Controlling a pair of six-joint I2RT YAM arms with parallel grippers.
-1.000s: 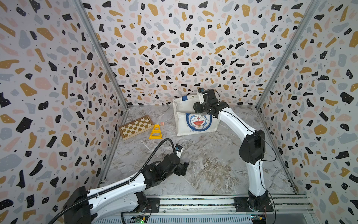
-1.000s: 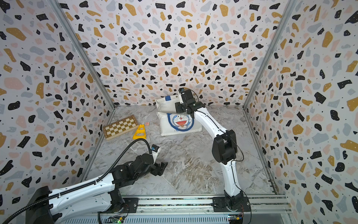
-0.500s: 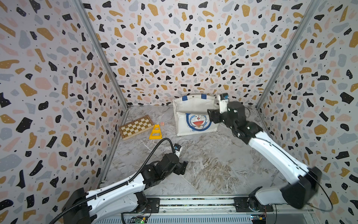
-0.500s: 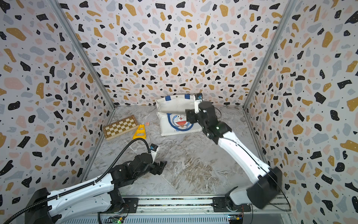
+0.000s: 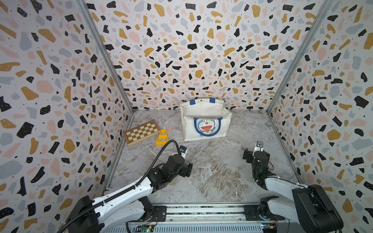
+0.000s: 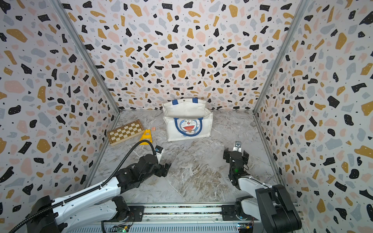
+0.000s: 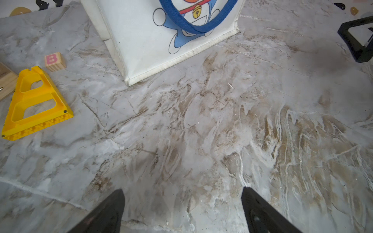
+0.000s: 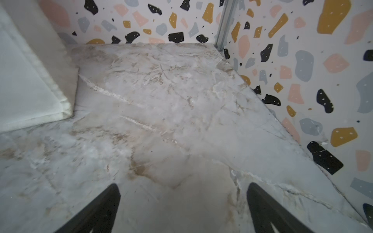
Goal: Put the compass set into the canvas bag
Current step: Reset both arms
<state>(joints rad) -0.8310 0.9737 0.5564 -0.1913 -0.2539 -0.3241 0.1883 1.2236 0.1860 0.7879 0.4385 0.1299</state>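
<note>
The white canvas bag (image 5: 205, 129) (image 6: 189, 129) with blue handles and a cartoon cat face stands upright at the back middle of the marble floor, its mouth open upward. No view shows the compass set. My left gripper (image 5: 188, 169) (image 7: 182, 191) hovers low over bare floor in front of the bag (image 7: 151, 40), open and empty. My right gripper (image 6: 235, 154) (image 8: 182, 186) is at the front right, beside and short of the bag's right corner (image 8: 24, 90), open with nothing between its fingers.
A folded chessboard (image 5: 141, 132) lies by the left wall. A yellow triangular plastic piece (image 5: 162, 137) (image 7: 36, 105) and a small wooden letter block (image 7: 55, 61) sit left of the bag. Terrazzo walls enclose three sides.
The right arm has pulled back from over the bag's mouth to the front right, and its jaws have spread wider. The left arm has shifted slightly toward the back.
</note>
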